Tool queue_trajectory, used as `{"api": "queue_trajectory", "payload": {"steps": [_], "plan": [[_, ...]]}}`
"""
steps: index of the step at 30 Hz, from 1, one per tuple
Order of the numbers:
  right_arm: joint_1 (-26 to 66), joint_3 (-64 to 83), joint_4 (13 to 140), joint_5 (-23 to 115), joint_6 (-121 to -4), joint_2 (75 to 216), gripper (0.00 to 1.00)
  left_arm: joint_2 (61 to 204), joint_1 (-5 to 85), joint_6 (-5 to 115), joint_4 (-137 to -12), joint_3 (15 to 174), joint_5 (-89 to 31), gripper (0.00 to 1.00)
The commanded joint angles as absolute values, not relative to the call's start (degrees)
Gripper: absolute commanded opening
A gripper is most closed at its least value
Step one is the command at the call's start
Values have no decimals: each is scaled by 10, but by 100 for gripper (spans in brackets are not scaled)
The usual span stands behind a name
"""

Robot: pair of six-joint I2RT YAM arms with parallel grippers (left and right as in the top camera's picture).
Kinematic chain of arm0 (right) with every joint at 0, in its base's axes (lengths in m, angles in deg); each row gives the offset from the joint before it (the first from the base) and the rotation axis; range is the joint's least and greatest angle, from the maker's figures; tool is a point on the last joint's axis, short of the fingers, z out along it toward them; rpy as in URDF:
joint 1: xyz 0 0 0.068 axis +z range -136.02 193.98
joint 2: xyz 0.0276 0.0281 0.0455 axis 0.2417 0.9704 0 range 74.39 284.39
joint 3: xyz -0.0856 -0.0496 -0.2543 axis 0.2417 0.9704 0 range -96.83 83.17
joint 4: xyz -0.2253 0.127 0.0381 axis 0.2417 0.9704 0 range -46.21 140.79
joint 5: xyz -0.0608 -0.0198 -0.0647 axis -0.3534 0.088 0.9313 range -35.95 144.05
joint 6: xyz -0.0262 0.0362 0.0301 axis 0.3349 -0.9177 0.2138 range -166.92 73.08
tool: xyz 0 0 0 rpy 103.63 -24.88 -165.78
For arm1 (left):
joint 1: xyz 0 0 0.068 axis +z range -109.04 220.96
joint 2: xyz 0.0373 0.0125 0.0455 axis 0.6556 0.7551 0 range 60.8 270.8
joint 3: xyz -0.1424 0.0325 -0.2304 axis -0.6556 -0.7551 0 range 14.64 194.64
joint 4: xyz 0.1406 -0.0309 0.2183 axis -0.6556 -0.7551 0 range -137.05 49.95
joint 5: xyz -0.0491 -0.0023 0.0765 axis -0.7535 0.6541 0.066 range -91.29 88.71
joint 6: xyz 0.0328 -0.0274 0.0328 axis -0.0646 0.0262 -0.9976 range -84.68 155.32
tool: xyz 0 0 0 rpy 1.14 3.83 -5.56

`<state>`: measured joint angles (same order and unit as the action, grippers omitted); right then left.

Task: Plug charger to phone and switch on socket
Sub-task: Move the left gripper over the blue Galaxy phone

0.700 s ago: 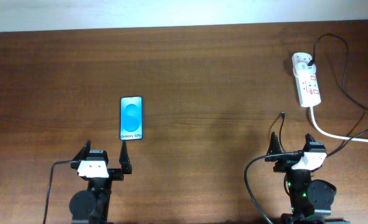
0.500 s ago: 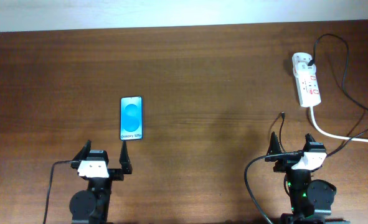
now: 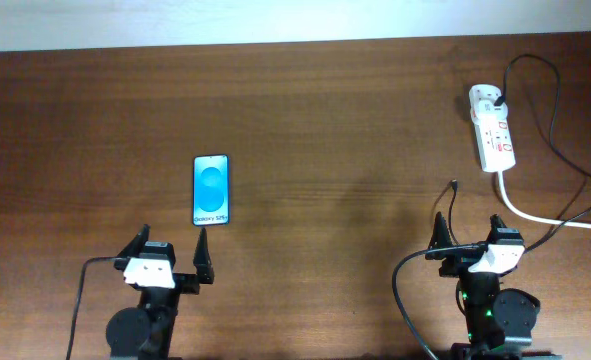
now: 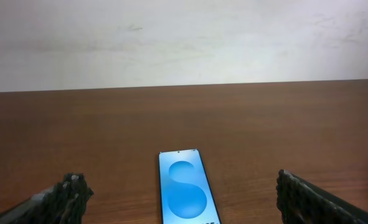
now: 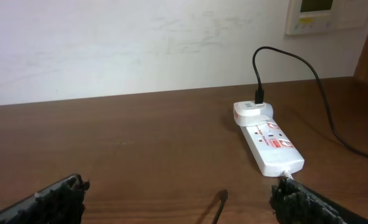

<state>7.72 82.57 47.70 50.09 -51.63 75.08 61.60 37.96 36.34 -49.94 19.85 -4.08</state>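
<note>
The left gripper (image 3: 169,243) and right gripper (image 3: 467,232) are held wide open, empty. The phone (image 4: 184,194) is seen just ahead of the left, the socket (image 5: 268,140) beyond the right. The charger (image 3: 453,192) loop is shown from above and in the right wrist view.

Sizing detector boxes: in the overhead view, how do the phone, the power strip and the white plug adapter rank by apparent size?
Largest, too alike to rank: the phone and the power strip.
Smallest: the white plug adapter at the strip's far end.
</note>
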Motion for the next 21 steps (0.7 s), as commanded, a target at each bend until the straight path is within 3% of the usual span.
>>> {"api": "queue_trajectory", "payload": {"steps": [1,10,21], "plan": [[79,829,480,502,-518,751,98,612,376,353,-500,211,-50,99],[79,829,480,502,-518,751,98,612,376,353,-503,211,-50,99],[79,829,480,502,-518,751,98,612,376,353,-595,211,-50,99]]}}
